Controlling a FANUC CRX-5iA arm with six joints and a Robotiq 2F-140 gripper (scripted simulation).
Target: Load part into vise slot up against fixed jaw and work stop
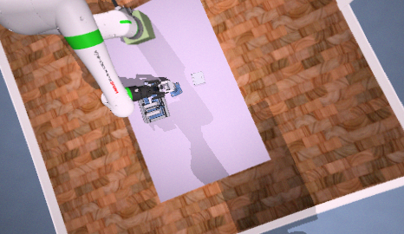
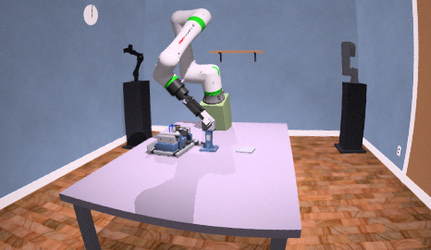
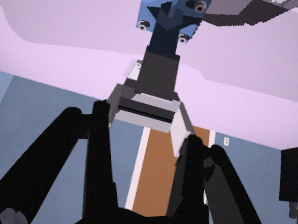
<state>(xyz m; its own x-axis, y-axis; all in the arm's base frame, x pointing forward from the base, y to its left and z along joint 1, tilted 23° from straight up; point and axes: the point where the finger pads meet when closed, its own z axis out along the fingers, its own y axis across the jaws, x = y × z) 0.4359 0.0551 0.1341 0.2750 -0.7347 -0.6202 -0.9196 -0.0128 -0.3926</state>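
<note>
Part (image 3: 152, 106): pale grey block, dark slot | hand (image 3: 143, 119): clamped on it | rest: V-block (image 3: 166, 26)

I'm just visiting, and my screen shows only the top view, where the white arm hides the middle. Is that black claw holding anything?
Observer: Yes. The wrist view shows the black gripper shut on a pale grey block, with a finger on each side.
Operator: Is the block up in the air?
Observer: No. It appears to sit on top of the dark blue V-block, a post on a square blue foot with four screws.
Operator: Does the claw point straight down?
Observer: No. In the exterior view it comes in slanted from above the blue vise.
</note>
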